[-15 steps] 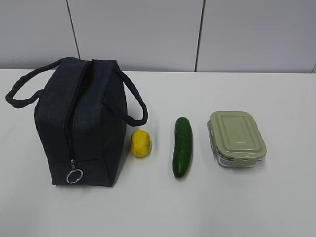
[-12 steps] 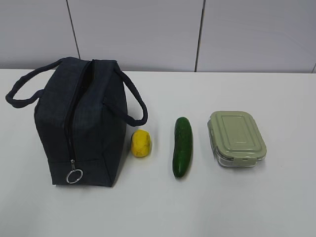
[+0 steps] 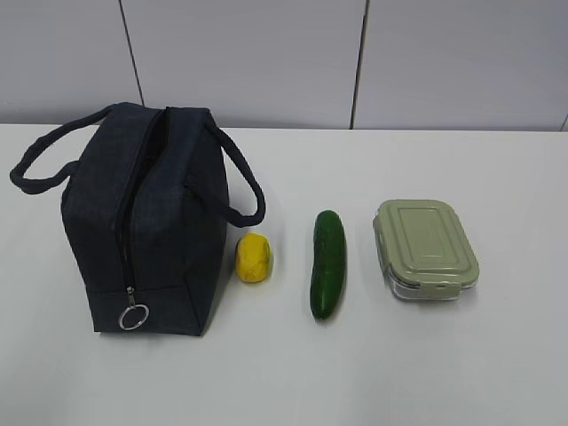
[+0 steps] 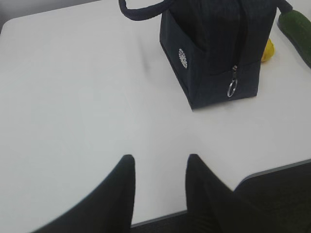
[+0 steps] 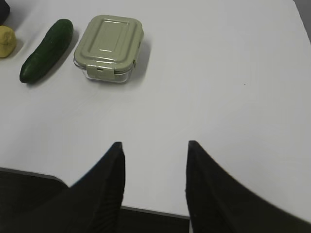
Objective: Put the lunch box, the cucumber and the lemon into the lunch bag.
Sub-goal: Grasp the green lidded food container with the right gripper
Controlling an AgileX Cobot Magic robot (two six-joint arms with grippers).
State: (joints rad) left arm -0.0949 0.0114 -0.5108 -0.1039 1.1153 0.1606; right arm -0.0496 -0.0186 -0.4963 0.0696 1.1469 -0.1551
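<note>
The dark navy lunch bag (image 3: 146, 226) stands on the white table at the left, its top zipper open and the ring pull (image 3: 134, 317) hanging at the front. Just right of it lies the yellow lemon (image 3: 254, 257), then the dark green cucumber (image 3: 327, 263), then the lunch box (image 3: 425, 248) with its sage-green lid. Neither arm shows in the exterior view. My left gripper (image 4: 159, 160) is open and empty near the table's front edge, well short of the bag (image 4: 214, 48). My right gripper (image 5: 154, 145) is open and empty, short of the lunch box (image 5: 110, 47) and cucumber (image 5: 46, 50).
The table's front edge (image 4: 272, 170) runs just behind both grippers. A pale panelled wall (image 3: 266, 62) rises behind the table. White tabletop (image 5: 228, 87) stretches to the right of the lunch box.
</note>
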